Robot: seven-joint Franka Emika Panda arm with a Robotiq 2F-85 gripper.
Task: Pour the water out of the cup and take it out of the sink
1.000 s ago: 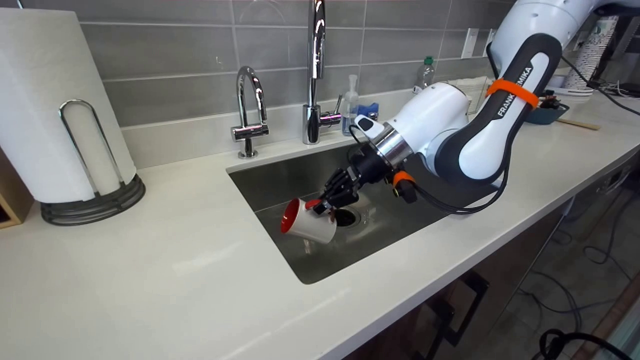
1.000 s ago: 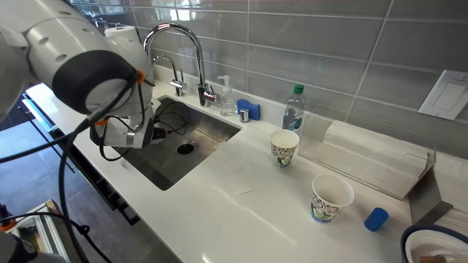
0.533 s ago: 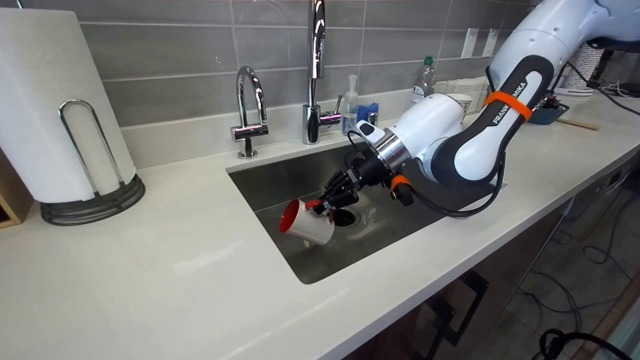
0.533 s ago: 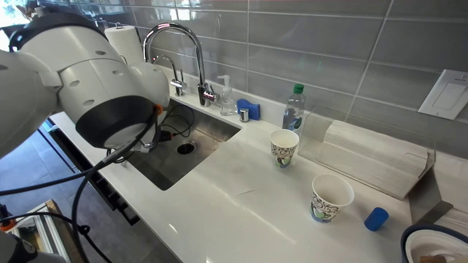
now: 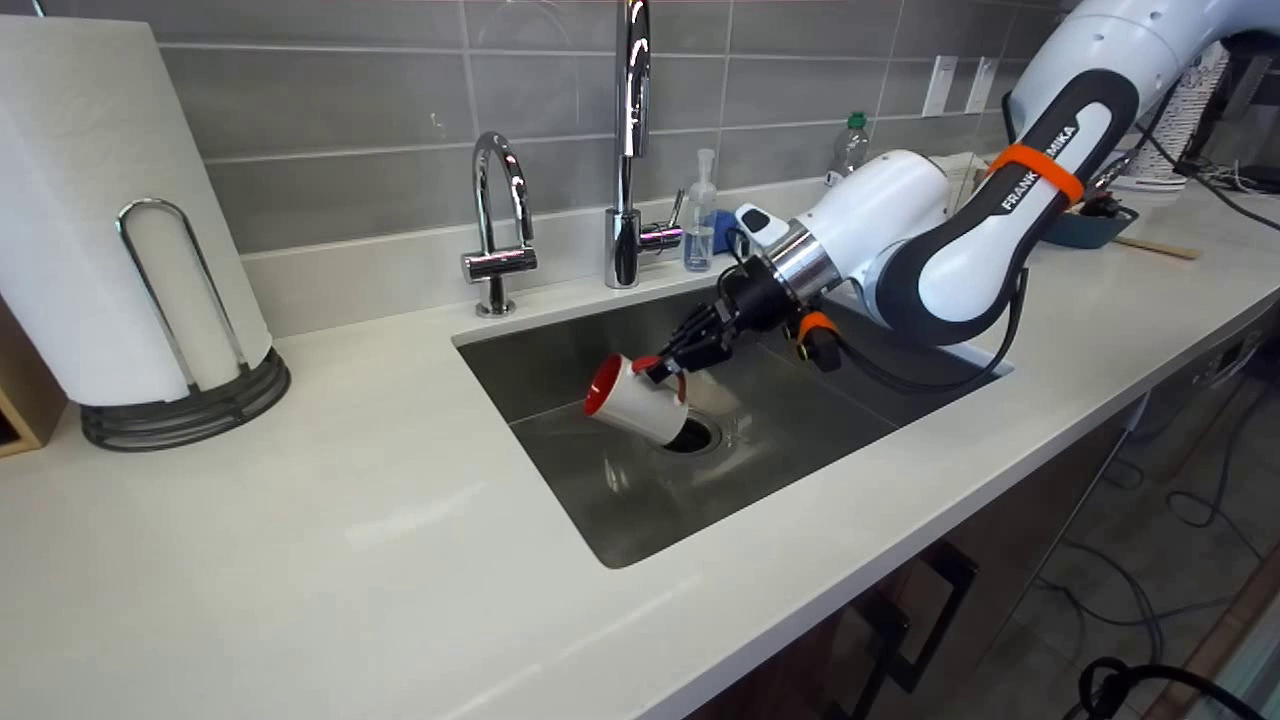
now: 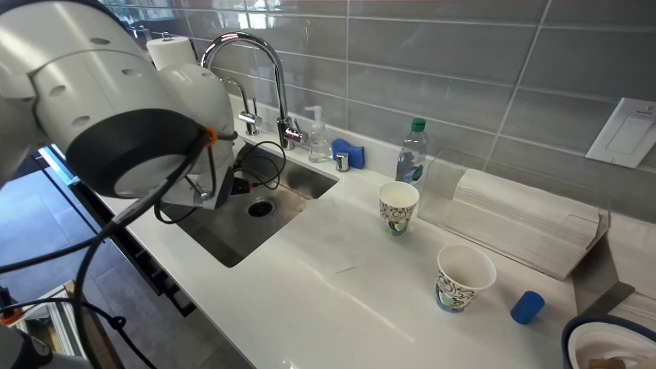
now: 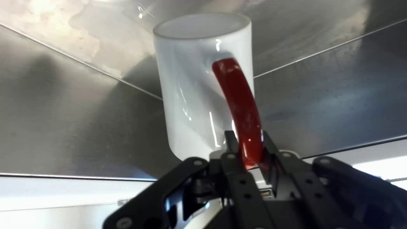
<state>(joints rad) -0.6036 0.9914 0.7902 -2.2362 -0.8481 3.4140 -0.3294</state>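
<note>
One gripper (image 7: 249, 143), one mug (image 5: 640, 408), one sink (image 5: 640, 505), one drain (image 6: 261, 208), two faucets (image 5: 498, 264) (image 5: 624, 250), two freestanding paper cups (image 6: 397, 207) (image 6: 456, 292), two bottles (image 6: 321, 143) (image 6: 412, 151), one towel roll (image 5: 100, 230).

White arm (image 5: 970, 280), lettering (image 5: 1022, 188) apparently FRANKA, black fingers (image 7: 234, 168)

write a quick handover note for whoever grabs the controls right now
End effector: closed on the red handle of the white mug.
Mug: over the floor of the sink, tilted, mouth roughly toward the paper towel roll. Whether it touches the sink is unclear.
Done: mug gripped and tipped. No view shows water in it or running out, so I can't confirm it's empty.
Left: probably tip it further in case any water remains, then lift it out of the sink. Best not to release before it's set down.
</note>
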